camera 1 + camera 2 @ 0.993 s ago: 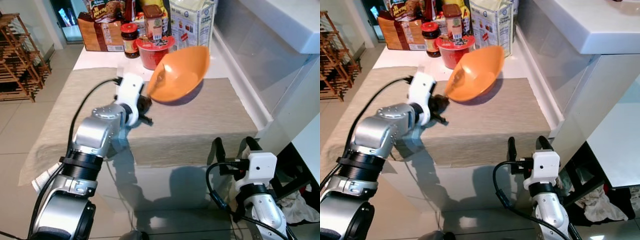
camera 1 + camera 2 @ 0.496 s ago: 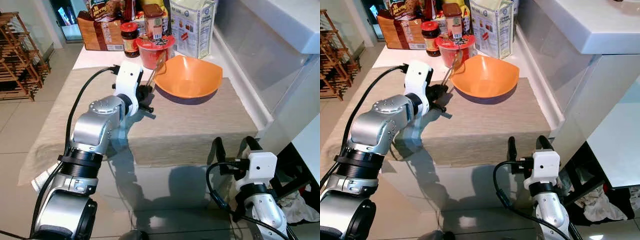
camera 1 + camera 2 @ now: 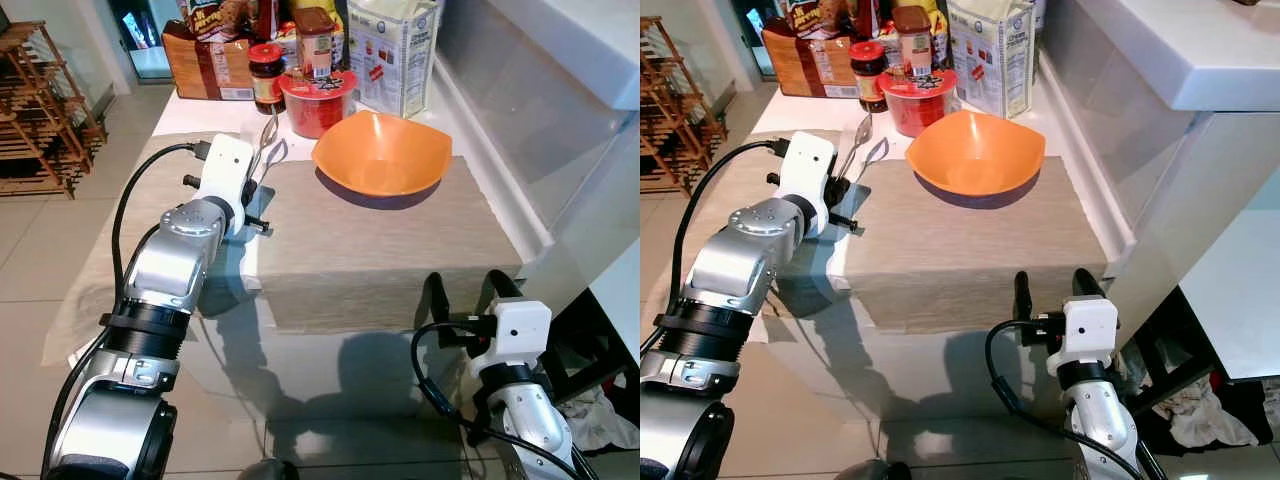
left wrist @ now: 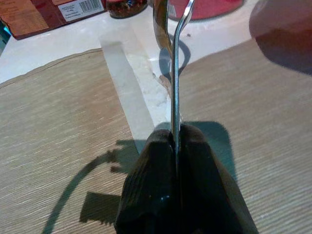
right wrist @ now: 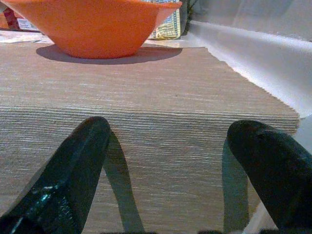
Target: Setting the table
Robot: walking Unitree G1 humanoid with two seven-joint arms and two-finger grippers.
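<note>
- While our left gripper [image 4: 175, 141] clamps a metal spoon [image 3: 266, 137], the orange bowl [image 3: 379, 153] sits at its three o'clock.
- Our right gripper [image 5: 180, 146] hangs low, fingers apart.

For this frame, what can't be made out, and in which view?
- Spoon: the left wrist view has it edge-on between the fingers of the left gripper, its bowl cut off by the frame edge.
- Packages behind the orange bowl: tops cropped in both eye views, labels too small to read.
- Orange bowl's inside: hidden by its own wall in the right wrist view, beyond the open right gripper.
</note>
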